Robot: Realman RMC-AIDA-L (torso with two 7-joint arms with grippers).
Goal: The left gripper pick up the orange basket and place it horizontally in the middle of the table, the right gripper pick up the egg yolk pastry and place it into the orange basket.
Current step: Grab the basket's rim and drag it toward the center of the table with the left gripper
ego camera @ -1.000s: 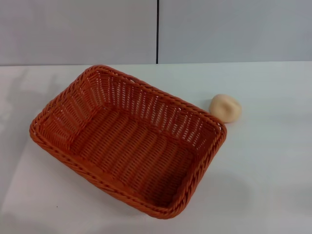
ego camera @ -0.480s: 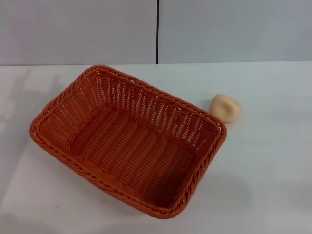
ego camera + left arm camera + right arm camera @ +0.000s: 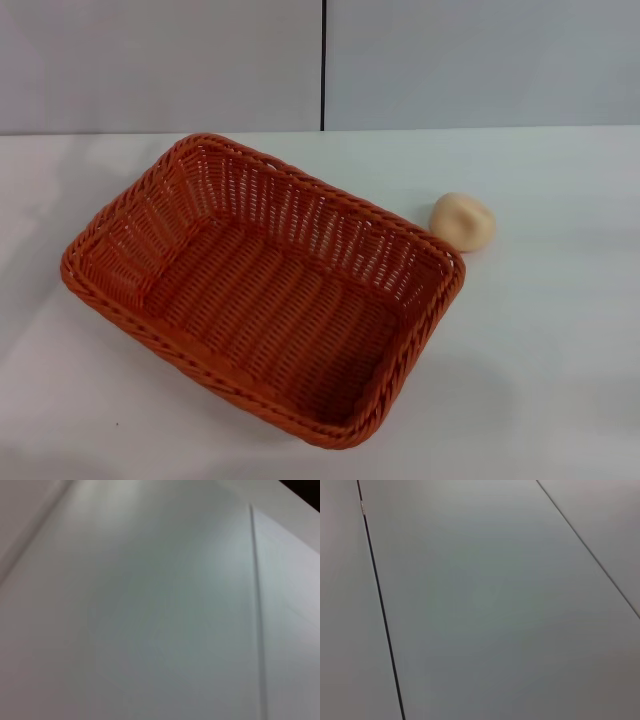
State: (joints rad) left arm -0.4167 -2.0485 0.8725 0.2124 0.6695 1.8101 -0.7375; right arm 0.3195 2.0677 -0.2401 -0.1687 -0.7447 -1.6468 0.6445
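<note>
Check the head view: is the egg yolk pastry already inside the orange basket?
No, the egg yolk pastry sits on the table just outside the far right corner of the orange basket, which holds nothing.

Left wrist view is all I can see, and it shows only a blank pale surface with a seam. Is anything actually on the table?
Observer: Yes. The head view shows the orange basket sitting at a slant on the table.
Operator: Is anything inside it?
Observer: No, it is empty. The egg yolk pastry lies on the table outside it, by its far right corner.
Operator: Are the robot's hands close to either one?
Observer: Neither the left gripper nor the right gripper shows in any view, so nothing is near the basket or the pastry.
</note>
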